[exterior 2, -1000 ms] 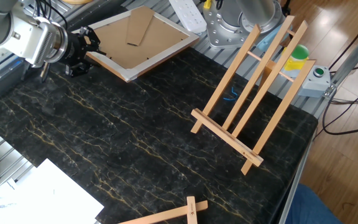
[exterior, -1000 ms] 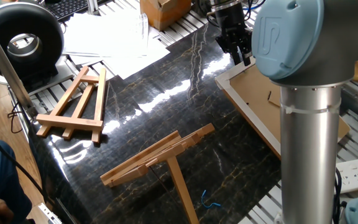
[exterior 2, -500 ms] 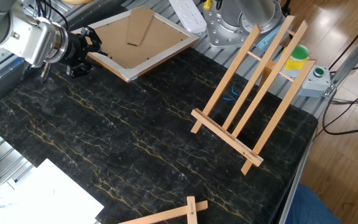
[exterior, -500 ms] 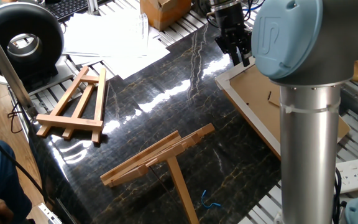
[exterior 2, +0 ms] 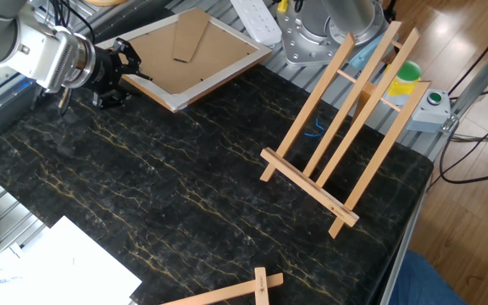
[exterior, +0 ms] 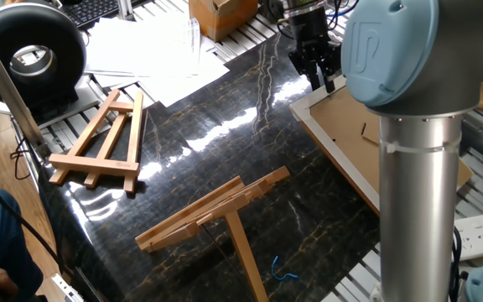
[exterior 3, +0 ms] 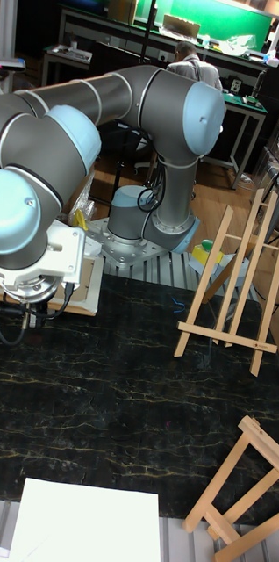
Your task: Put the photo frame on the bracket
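The photo frame [exterior 2: 189, 47] is lying back side up at the edge of the dark marble table [exterior 2: 185, 203], its brown fibreboard back and hinged stand flap [exterior 2: 185, 38] facing the ceiling and its white border [exterior: 329, 147] partly overhanging the slatted metal base beside the robot's column. The gripper [exterior 2: 124, 69] is sitting at the frame's corner farthest from the arm's base, its dark fingers [exterior: 317, 63] spread slightly on either side of the white border, one above and one below it; whether they are actually touching the frame is not something the views are making clear. In the tall fixed view the gripper is hiding behind the arm's wrist housing, and only a strip of the frame [exterior 3: 94, 281] is showing. The bracket [exterior 2: 341, 135] is standing upright well apart from the frame, near the opposite side of the table, its long light-wood slats leaning back on the single rear leg [exterior: 246, 252] and its front feet resting on the marble. The smaller A-shaped easel [exterior: 99, 143] is lying flat toward another corner, next to sheets of white paper [exterior: 153, 50].
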Controlling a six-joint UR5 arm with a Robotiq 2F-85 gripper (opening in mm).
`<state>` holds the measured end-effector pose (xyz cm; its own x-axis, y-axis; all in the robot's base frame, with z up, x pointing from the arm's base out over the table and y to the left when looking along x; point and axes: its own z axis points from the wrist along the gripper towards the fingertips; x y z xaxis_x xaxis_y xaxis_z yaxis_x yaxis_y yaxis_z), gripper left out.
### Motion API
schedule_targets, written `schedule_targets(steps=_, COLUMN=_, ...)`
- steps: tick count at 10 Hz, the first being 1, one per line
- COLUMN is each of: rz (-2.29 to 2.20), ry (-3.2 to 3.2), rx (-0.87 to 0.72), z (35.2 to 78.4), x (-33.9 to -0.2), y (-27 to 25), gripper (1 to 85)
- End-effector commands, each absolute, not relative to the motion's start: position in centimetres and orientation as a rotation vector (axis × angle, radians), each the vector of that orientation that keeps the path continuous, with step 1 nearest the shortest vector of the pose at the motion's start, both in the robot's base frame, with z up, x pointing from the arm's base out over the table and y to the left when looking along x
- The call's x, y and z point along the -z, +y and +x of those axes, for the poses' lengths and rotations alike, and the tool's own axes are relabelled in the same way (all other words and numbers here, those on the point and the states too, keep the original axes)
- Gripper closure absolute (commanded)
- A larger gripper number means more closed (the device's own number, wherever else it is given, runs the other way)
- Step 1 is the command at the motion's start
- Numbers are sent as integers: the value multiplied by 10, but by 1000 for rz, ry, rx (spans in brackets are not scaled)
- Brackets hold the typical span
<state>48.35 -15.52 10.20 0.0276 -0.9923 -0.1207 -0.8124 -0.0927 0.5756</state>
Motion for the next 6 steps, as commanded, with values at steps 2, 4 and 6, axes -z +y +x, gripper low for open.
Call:
schedule_targets(steps=2, rz=1980, ry=-1847, rx=736, z=479, x=-98, y=-152, gripper=473)
schedule_targets(steps=4, rz=1959, ry=-1857, rx=767, z=472, x=-101, y=-149, gripper=477)
schedule_targets(steps=6, rz=1944, ry=-1847, rx=782, z=468, x=-106, y=-151, gripper=480)
